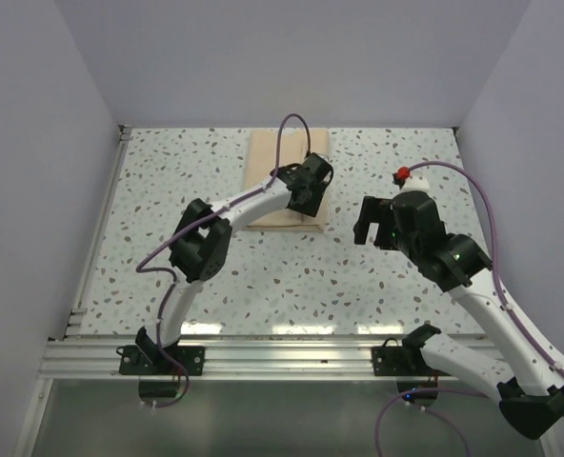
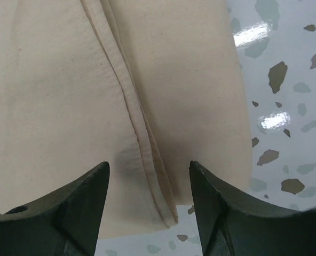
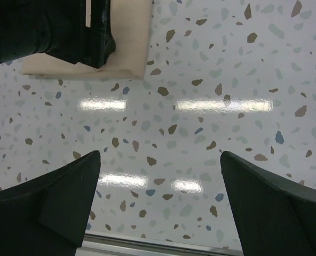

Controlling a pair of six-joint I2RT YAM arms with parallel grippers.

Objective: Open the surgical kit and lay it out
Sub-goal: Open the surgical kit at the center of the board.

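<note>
And left claw point(image 2: 149, 166) straddles the hem of the cloth wrap point(image 2: 51, 96), half-open; right claw point(image 3: 160, 156) gapes wide above the worktop point(image 3: 227, 64).

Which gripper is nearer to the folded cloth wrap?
Left. The left gripper hangs just over the cloth wrap, jaws apart; the right gripper is off to its right, over the table.

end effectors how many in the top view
2. The left end effector is at the near right corner of the folded beige cloth wrap; the right end effector hangs open over the speckled white table.
</note>
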